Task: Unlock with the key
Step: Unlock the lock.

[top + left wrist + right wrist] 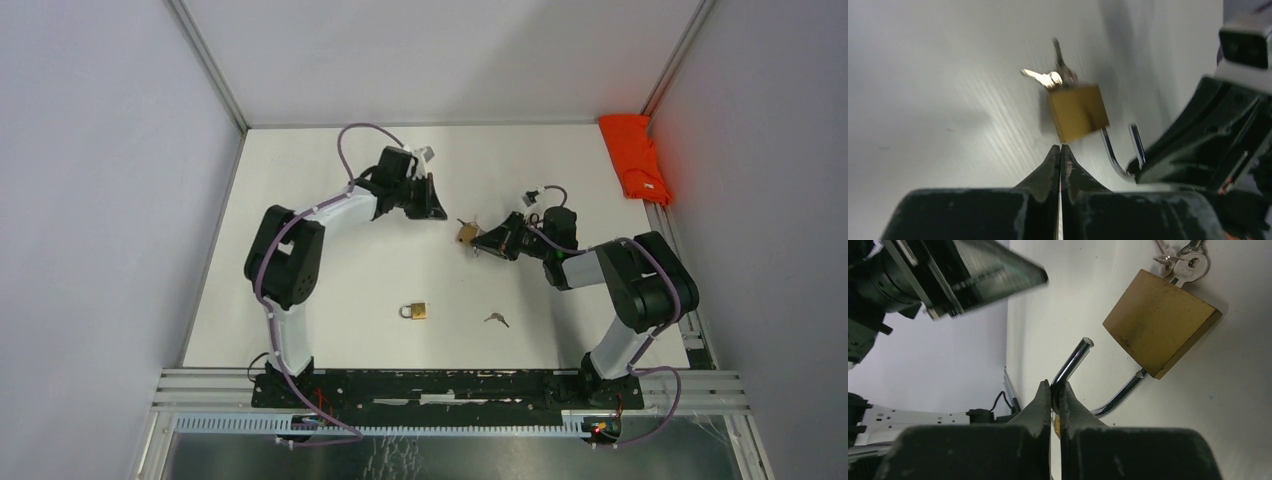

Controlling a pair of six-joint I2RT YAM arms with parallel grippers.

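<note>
A brass padlock (pixel 467 234) hangs above the middle of the table, its steel shackle (pixel 1075 362) swung open with one end free. My right gripper (pixel 1057 390) is shut on the bend of that shackle, with the brass body (pixel 1160 322) out beyond the fingertips. A key (pixel 1188 265) on a ring sticks in the bottom of the body and shows blurred as the key (pixel 1050 78) in the left wrist view. My left gripper (pixel 1061 148) is shut and empty, its tips just short of the padlock (pixel 1079 112).
A second, closed padlock (pixel 415 311) lies on the table nearer the arm bases, with a loose key (pixel 496 319) to its right. An orange cloth (pixel 633 157) lies at the far right edge. White walls enclose the table.
</note>
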